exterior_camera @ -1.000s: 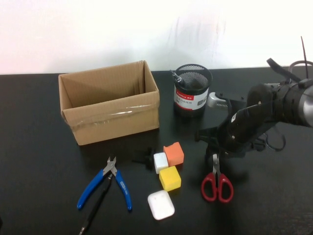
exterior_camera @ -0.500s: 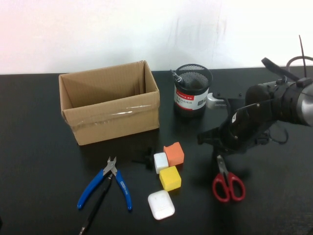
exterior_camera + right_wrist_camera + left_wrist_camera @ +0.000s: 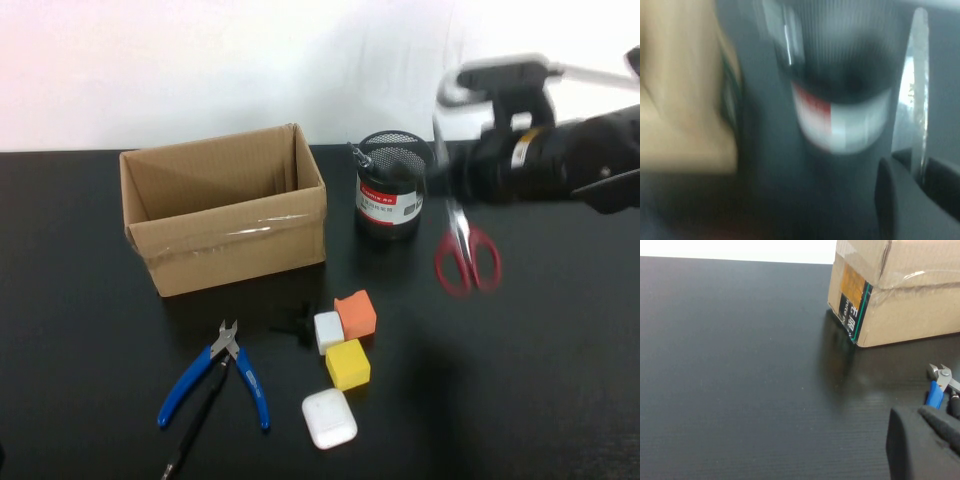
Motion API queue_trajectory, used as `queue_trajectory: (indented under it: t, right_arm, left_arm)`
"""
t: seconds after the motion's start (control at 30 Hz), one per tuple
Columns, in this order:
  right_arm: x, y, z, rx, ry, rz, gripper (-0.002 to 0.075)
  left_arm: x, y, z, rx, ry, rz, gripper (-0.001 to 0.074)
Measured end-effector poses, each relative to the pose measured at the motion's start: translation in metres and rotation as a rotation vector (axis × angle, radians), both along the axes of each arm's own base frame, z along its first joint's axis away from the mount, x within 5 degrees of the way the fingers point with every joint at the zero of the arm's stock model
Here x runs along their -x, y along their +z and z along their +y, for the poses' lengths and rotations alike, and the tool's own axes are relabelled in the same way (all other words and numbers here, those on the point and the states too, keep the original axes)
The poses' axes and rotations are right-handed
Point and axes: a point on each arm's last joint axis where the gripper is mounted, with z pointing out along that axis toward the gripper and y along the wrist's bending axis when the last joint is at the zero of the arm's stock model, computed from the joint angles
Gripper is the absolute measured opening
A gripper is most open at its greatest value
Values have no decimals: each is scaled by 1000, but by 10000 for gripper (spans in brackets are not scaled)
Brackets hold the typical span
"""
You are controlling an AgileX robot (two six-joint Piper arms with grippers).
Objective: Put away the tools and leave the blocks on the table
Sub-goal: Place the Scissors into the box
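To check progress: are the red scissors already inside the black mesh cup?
No, the scissors hang in the air from the right gripper, beside the mesh cup.

The right arm (image 3: 560, 160) is showing a black, bulky casing with a small white marking and a grey bracket on top; the right gripper (image 3: 452, 190) is black. The left gripper (image 3: 925, 440) is showing matte black fingers.

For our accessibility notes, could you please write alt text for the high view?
The right gripper holds red-handled scissors in the air beside a black mesh cup. On the black table sit a cardboard box, blue pliers and three blocks; the left gripper is out of this view.
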Motion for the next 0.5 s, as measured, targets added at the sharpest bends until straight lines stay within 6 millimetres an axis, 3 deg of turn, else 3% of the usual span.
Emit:
queue_trajectory:
  t: [0.27, 0.4, 0.5]
  right_arm:
    - [-16, 22, 8, -124, 18, -392, -6]
    - [-22, 21, 17, -123, 85, -574, -6]
    - [-27, 12, 21, -127, 103, -601, -6]
  left_arm:
    - [0, 0, 0, 0, 0, 0, -6]
    - [0, 0, 0, 0, 0, 0, -6]
    - [0, 0, 0, 0, 0, 0, -6]
